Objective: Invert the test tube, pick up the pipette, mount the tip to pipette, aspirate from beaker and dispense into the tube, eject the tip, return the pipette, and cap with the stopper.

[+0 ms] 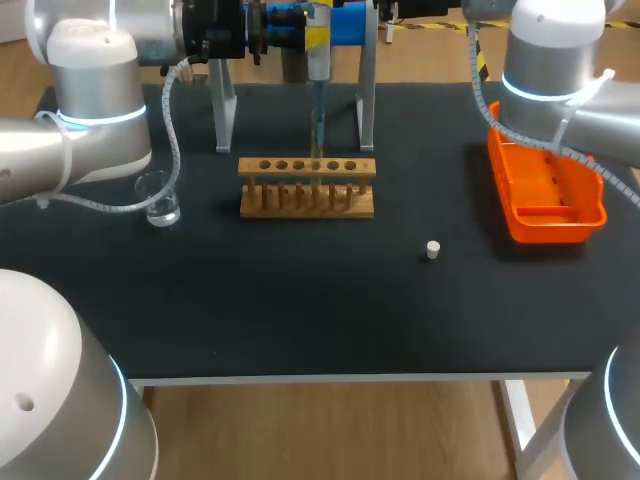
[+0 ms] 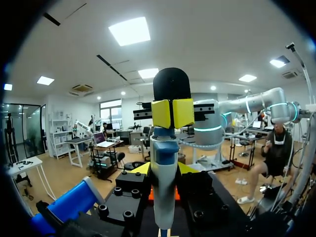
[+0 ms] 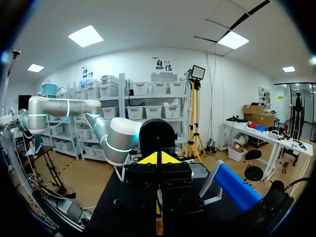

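Head view: pipette (image 1: 318, 50) hangs below the two grippers, its tip just above the wooden rack (image 1: 307, 187). The tube is too faint to place. If you drift sideways, the tip could strike the rack or miss the tube.

Left wrist view: left gripper (image 2: 165, 169) is clamped on the pipette's barrel. Right gripper (image 2: 172, 113) rests above it on the pipette's head, pads together. An off-centre press could tilt the pipette.

Right wrist view: own tips are closed and empty, with the pipette hidden beneath.
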Robot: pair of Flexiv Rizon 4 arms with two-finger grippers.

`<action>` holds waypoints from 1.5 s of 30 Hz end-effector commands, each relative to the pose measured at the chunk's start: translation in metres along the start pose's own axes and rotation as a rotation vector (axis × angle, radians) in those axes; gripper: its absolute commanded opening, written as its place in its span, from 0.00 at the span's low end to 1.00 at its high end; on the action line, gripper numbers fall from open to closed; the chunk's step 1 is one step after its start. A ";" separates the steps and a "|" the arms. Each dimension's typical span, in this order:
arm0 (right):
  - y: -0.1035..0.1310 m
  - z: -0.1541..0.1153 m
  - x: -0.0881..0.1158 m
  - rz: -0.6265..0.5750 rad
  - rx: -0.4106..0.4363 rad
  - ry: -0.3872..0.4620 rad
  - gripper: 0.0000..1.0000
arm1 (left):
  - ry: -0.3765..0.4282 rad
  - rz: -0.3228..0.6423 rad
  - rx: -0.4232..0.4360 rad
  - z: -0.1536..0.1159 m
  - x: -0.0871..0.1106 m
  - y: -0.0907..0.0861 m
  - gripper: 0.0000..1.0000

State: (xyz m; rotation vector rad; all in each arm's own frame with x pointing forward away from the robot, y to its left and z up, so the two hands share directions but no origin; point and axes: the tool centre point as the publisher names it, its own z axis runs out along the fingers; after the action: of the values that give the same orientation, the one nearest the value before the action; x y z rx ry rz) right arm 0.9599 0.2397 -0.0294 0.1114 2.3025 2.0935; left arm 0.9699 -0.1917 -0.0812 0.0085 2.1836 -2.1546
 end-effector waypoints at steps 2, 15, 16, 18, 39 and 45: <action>0.013 -0.008 -0.001 -0.038 -0.041 -0.002 0.00 | 0.001 0.001 -0.002 0.000 -0.001 -0.006 0.00; 0.043 -0.060 0.016 -0.189 -0.157 -0.012 1.00 | 0.001 0.001 -0.002 0.000 -0.001 -0.006 0.00; 0.043 -0.064 0.018 -0.200 -0.159 -0.014 1.00 | 0.001 0.001 -0.002 0.000 -0.001 -0.006 0.00; 0.042 -0.075 0.023 -0.216 -0.165 -0.006 1.00 | 0.001 0.001 -0.002 0.000 -0.001 -0.006 0.00; -0.101 -0.105 0.019 -0.218 -0.014 0.055 1.00 | 0.001 0.001 -0.002 0.000 -0.001 -0.006 0.00; -0.143 -0.083 0.004 -0.174 0.016 0.068 1.00 | 0.001 0.001 -0.002 0.000 -0.001 -0.006 0.00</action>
State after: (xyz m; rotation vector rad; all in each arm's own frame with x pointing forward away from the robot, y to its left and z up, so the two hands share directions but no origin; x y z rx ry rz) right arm 0.9280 0.1308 -0.1437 -0.1341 2.2666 2.0090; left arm 0.9703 -0.1920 -0.0763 0.0106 2.1828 -2.1546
